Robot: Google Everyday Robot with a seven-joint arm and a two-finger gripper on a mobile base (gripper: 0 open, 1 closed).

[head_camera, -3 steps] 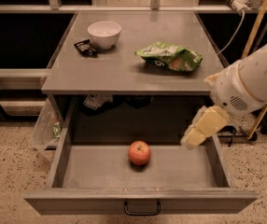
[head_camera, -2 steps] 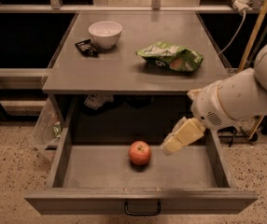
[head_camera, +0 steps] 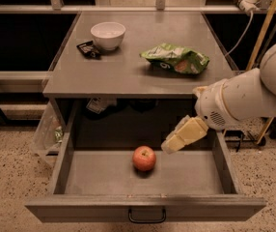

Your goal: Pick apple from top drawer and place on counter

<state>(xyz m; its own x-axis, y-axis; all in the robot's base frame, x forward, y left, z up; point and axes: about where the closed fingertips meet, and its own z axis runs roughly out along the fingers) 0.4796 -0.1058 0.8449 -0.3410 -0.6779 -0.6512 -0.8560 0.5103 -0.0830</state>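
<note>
Gripper [head_camera: 169, 147], opening unclear, over open top drawer [head_camera: 94, 178] near apple [head_camera: 144, 158]; grey counter [head_camera: 128, 69] above, speckled floor [head_camera: 10, 173] below.

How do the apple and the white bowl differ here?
The apple is red and smaller; the white bowl is larger. The apple lies in the open top drawer; the bowl stands on the counter. Both are round, neither held; the gripper hovers beside the apple.

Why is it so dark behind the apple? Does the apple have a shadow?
Camera view: the counter shades the back of the drawer, so it's dark there; the apple has a small soft shadow under it; the hand, hovering just right of the apple, looks brightly lit.
</note>
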